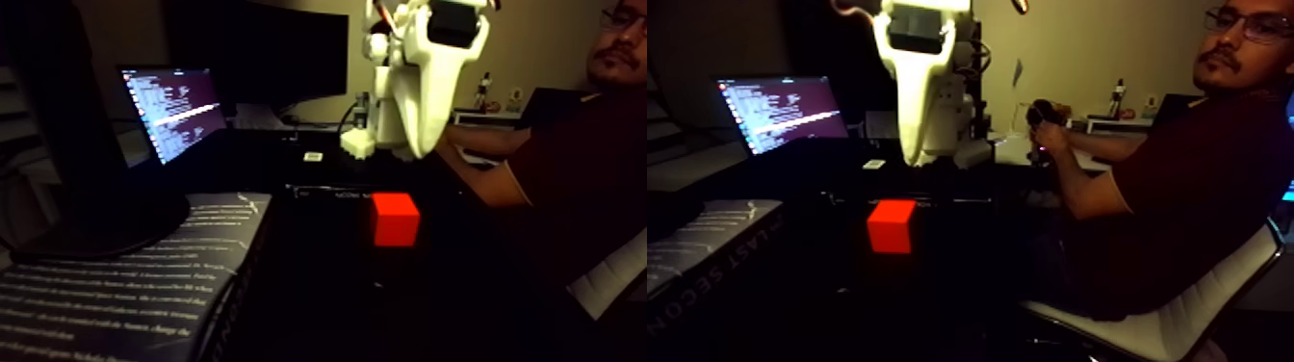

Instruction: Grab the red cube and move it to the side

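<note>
I read the wide picture as two nearly equal halves, side by side, and go across from the left edge. In the left half a dark book (116, 289) with pale lines of print lies at the lower left of the dim counter (318, 308), and a black monitor foot (106, 226) rests on its far end. Behind it a laptop (173, 111) glows with lines of text. Right of that the white pincer (421, 149) hangs down from the top edge, its tip above the red cube (395, 219) and clear of it. From this angle I see one broad white blade, so I cannot tell whether the pincer is spread or pressed together. The red cube sits on the dark counter near the middle of the half, just right of the book and apart from it. Further right a person (1170, 193) in a dark shirt sits on a white chair (1184, 323), one hand (1049, 138) out toward gear on the far desk. The right half shows the same layout, with the cube below the pincer.
</note>
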Available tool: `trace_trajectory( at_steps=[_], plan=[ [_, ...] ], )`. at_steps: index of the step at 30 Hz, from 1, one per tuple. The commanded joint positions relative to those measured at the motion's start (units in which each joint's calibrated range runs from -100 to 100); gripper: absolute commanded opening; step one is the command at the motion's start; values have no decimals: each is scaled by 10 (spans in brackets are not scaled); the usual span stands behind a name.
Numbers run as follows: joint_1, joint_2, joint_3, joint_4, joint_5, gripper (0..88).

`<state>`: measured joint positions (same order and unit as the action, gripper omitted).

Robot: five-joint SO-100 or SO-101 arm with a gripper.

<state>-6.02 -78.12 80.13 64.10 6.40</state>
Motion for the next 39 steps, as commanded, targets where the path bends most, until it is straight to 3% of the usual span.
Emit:
trace_trajectory(
  at_steps=[1,13,22,27,32,39],
  plan=[
    [-1,55,-65,-7,54,5],
    [41,293,-183,3,262,5],
    [74,441,-234,9,324,5],
    [74,465,-316,88,354,6],
    [74,493,-401,172,374,97],
    [74,527,-385,194,399,160]
  ],
)
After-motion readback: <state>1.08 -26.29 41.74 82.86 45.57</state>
